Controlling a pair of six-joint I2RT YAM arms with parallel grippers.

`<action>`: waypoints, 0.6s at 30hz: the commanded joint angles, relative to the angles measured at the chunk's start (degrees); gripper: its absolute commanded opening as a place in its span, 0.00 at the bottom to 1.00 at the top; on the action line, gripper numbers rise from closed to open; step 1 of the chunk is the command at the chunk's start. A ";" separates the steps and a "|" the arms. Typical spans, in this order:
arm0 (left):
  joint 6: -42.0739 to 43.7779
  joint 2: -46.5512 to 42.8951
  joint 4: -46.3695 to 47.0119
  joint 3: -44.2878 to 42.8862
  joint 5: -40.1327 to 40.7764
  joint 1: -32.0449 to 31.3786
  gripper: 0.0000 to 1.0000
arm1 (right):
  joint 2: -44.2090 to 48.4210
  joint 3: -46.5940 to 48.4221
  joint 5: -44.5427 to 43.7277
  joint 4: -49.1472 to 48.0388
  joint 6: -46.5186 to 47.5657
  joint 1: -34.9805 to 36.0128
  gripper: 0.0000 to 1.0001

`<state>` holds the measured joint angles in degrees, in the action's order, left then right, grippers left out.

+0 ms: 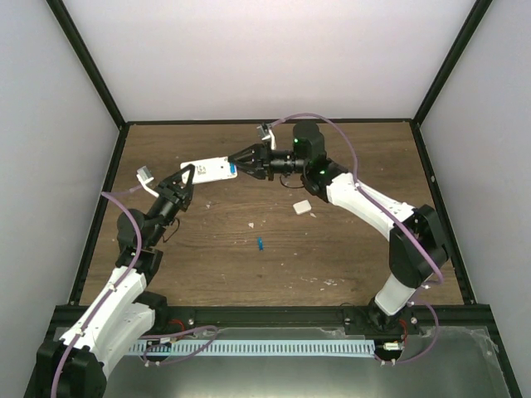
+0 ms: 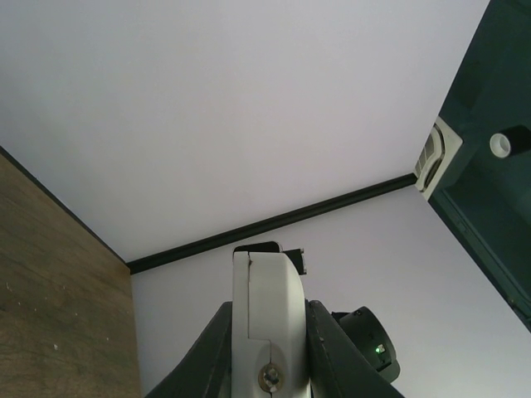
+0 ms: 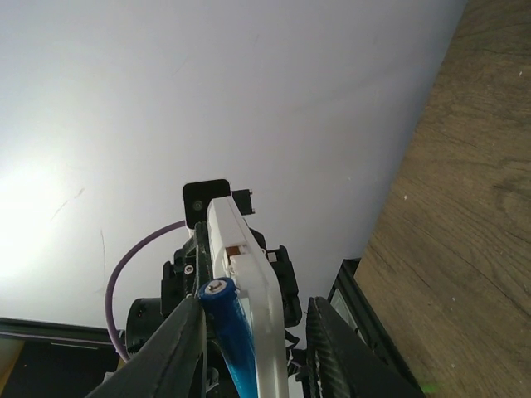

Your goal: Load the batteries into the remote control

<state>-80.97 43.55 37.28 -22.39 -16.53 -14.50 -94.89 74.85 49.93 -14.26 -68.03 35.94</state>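
The left end effector (image 1: 187,177) is gripping the remote control (image 1: 211,170) by one end. Its fingers are closed tight on the white bar and are holding it up off the counter (image 1: 357,240) at the far side, a little left of centre. The right end effector (image 1: 239,163) is meeting it from the right. It is part open, with the remote's end and a blue battery (image 3: 227,330) between its fingers, and is laying the battery alongside the remote's free end, where a small brownish contact is showing in the open bay. The battery seems to be touching the remote, but I cannot tell whether it is seating in the bay.

By my reckoning the job is sitting short of halfway: the bay is open, the first cell is being offered up, and none is plainly home. The second battery (image 1: 260,243) is lying alone near the middle of the counter, well apart from both arms and not yet picked up. The small white cover piece (image 1: 302,207) is resting right of centre, near the right arm's forearm.

The counter is a dark wood-grain board with pale crumbs (image 1: 319,282) scattered over it. Plain white walls (image 1: 265,58) are closing it in on three sides, with black frame struts (image 1: 87,58) running up the corners. A black rail (image 1: 265,316) is crossing the near edge where the arms are bolted down.
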 commanded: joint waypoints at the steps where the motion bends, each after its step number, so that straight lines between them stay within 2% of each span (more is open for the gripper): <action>1: 0.02 -0.74 3.05 0.17 1.15 0.31 0.00 | 1.46 -1.02 1.25 -0.60 1.51 0.69 0.26; 18: 0.11 -1.01 3.63 0.12 2.27 0.32 0.00 | 1.22 -2.61 1.89 -0.68 2.25 1.58 0.20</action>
<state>-80.86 43.53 37.17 -22.37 -15.49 -14.50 -94.87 73.32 50.59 -15.18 -66.67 36.80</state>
